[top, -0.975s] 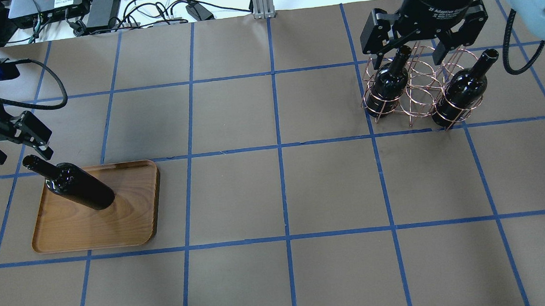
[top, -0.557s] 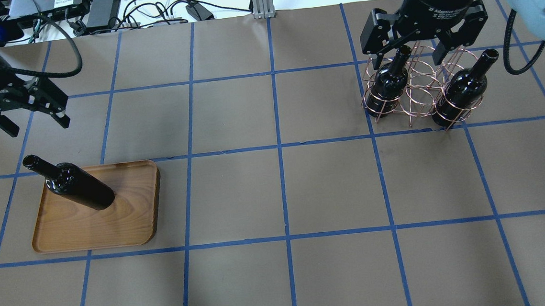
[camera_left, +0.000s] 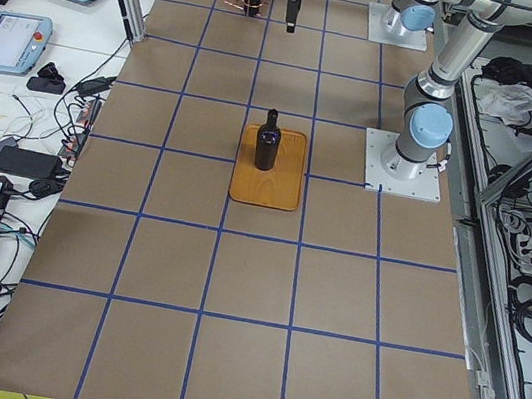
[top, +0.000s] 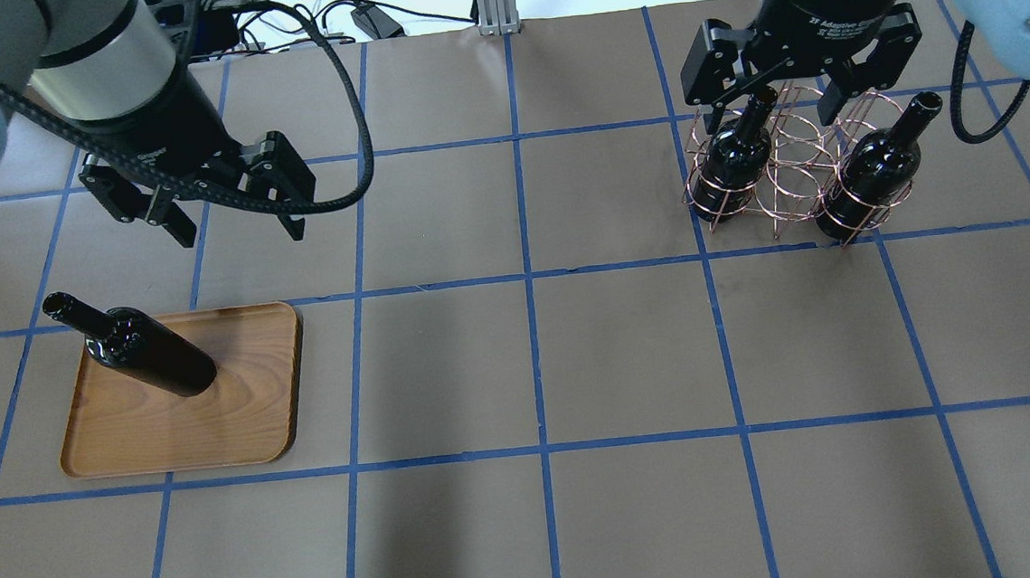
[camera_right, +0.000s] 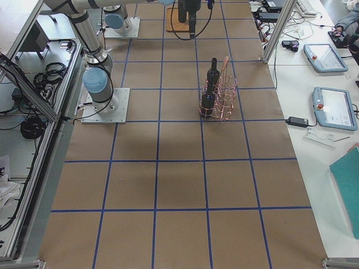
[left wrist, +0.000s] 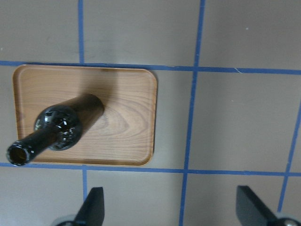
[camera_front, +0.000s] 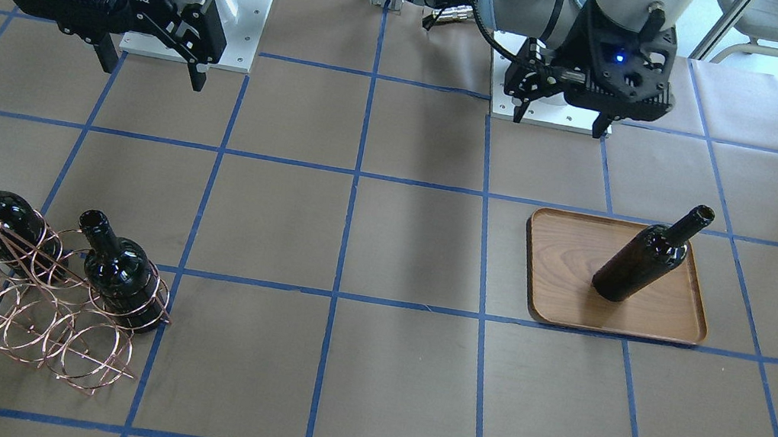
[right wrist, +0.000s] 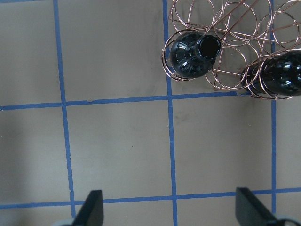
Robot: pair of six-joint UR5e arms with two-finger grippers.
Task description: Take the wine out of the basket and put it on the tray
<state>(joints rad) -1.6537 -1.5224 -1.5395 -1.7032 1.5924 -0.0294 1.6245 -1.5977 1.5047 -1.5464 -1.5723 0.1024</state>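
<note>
Overhead exterior: left end effector hangs spread beyond the tray, pointing down.

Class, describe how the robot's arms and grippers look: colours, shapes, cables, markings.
Both arms are silver-grey tubes with pale blue joint caps. The left gripper and right gripper are black, two-fingered, under black wrists with white lettering. A black cable trails each.

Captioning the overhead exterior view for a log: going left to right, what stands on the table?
Tray with a wine bottle standing on it → basket, first its left-end bottle → then its right-end bottle.
</note>
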